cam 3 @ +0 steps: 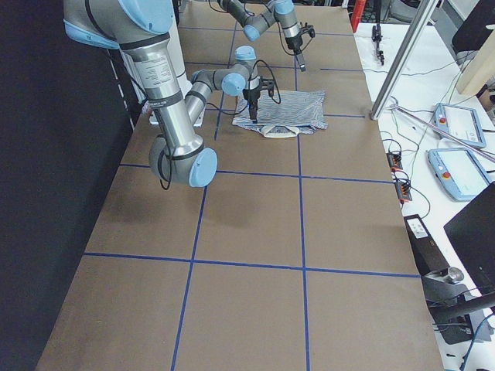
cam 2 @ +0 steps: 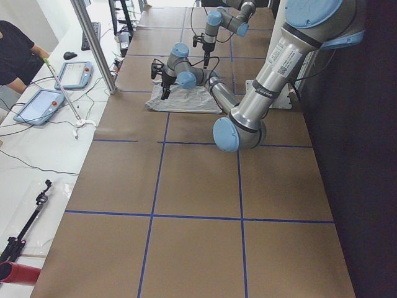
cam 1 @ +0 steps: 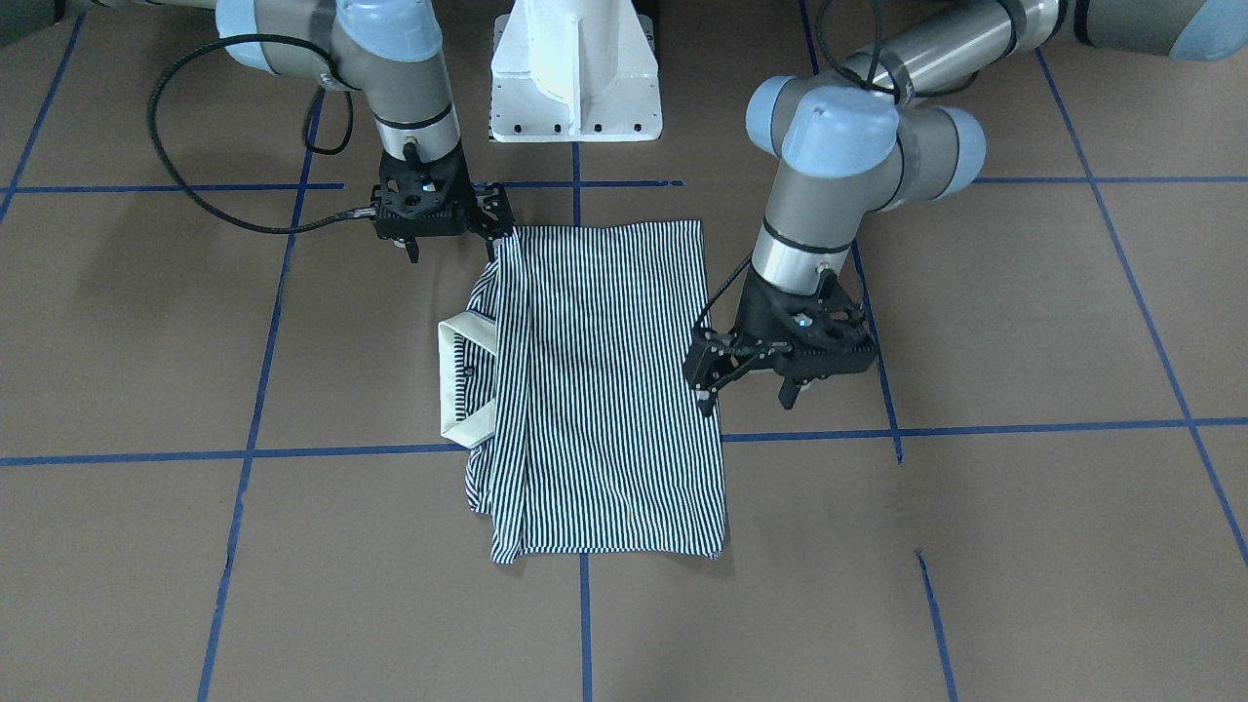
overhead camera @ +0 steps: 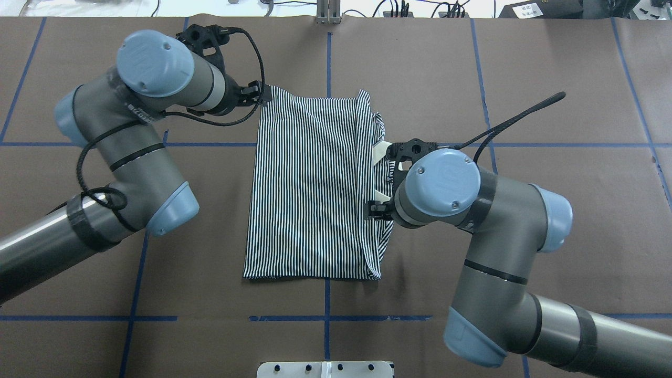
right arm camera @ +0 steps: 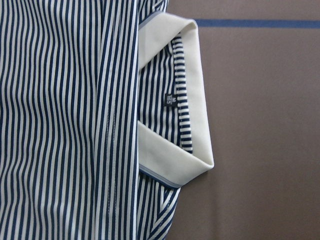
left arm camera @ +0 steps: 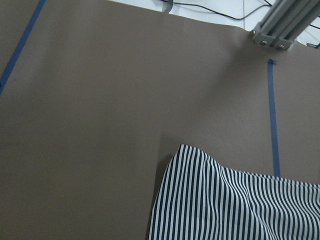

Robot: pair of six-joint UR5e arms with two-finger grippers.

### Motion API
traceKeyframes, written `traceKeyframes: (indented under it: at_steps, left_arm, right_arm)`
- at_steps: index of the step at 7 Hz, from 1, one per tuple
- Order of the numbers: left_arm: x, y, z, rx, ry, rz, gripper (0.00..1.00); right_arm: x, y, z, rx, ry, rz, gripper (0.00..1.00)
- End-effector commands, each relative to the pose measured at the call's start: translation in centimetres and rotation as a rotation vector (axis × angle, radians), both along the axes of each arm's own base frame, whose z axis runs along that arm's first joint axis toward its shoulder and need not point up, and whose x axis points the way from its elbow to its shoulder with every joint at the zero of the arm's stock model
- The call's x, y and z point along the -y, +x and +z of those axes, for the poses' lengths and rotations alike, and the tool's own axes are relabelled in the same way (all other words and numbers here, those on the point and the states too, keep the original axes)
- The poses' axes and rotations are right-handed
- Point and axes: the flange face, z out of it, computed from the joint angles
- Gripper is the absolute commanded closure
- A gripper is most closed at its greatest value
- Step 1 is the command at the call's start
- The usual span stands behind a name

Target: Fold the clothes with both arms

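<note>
As shirt (cam 1: 595, 390) lies half-folded, left gripper (cam 1: 749, 398) and right gripper (cam 1: 456, 246) hover spread, empty, at opposite edges, likely poised to pinch.

Even, diffuse overhead light. The brown table (cam 1: 975, 546) carries only soft, faint shadows on either side of the striped shirt (cam 1: 604, 390). The white pedestal (cam 1: 575, 68) beyond the shirt is overexposed. Stripes render crisply in both wrist views. The side views darken to near black on the robot's side of the shirt.
</note>
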Motion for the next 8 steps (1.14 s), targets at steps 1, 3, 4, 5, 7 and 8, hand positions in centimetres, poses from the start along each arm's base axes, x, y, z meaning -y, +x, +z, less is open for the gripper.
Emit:
traceKeyframes:
  at_steps: [1,3,4,5,7,8]
  left_arm:
    - [-5.7,-4.6,-2.0,-0.015,-0.018,0.046,0.00]
    - [-6.2,-5.1,-2.5,-0.013,-0.021,0.047,0.00]
    - [-6.2,-5.1,-2.5,-0.015,-0.025,0.046,0.00]
    - [-6.4,-5.0,-2.6,-0.019,-0.025,0.050,0.00]
    - [-6.5,-5.1,-2.7,-0.022,-0.024,0.049,0.00]
    - [-6.5,-5.1,-2.7,-0.022,-0.025,0.050,0.00]
  right_arm:
    - [-1.9,-6.0,0.4,-0.097,-0.012,-0.041,0.00]
    - [-1.9,-8.2,0.5,-0.127,-0.026,-0.062,0.00]
    - [-2.0,-8.2,0.6,-0.130,-0.031,-0.067,0.00]
    - [-2.2,-8.3,0.9,-0.132,-0.036,-0.075,0.00]
    - [-3.0,-8.7,1.6,-0.158,-0.046,-0.090,0.00]
    - [-3.1,-8.6,1.7,-0.163,-0.053,-0.096,0.00]
